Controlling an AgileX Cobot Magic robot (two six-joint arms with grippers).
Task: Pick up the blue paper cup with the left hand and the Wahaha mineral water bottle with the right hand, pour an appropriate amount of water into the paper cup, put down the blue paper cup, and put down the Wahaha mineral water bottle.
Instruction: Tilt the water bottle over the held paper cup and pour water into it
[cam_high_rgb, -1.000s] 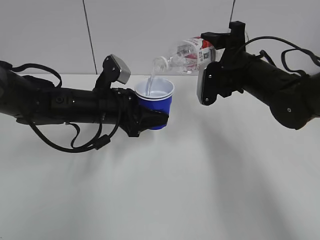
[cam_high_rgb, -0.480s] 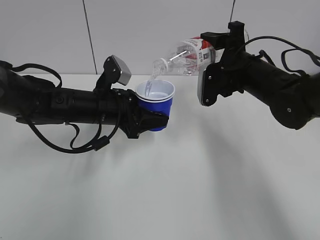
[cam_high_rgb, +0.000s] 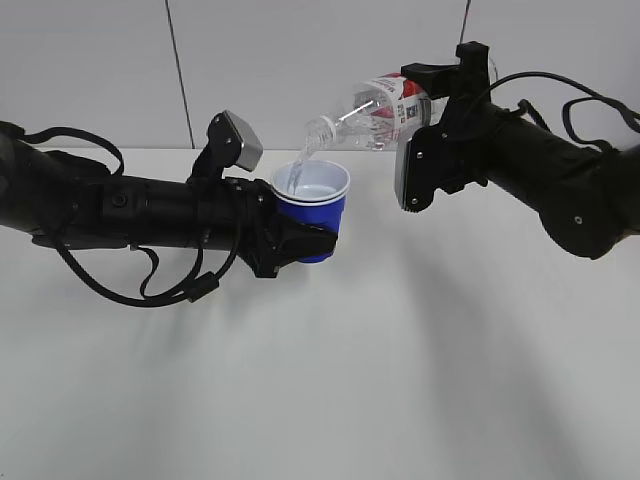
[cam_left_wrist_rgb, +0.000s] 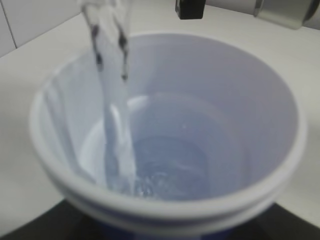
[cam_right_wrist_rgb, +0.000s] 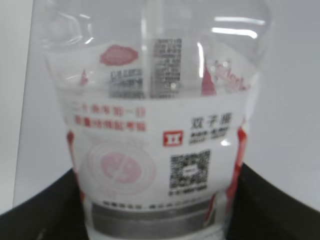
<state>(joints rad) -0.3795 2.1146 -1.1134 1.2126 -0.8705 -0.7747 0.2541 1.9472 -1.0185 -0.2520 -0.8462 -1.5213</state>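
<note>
Looks like a lab or robot test bay: bare white counter (cam_high_rgb: 400, 380) filling lower frame, plain pale panelled wall (cam_high_rgb: 300, 50) across top with dark vertical seams, no furnishings or household clutter.

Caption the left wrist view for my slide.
Water streams into the blue paper cup, pooling at its white bottom.
</note>
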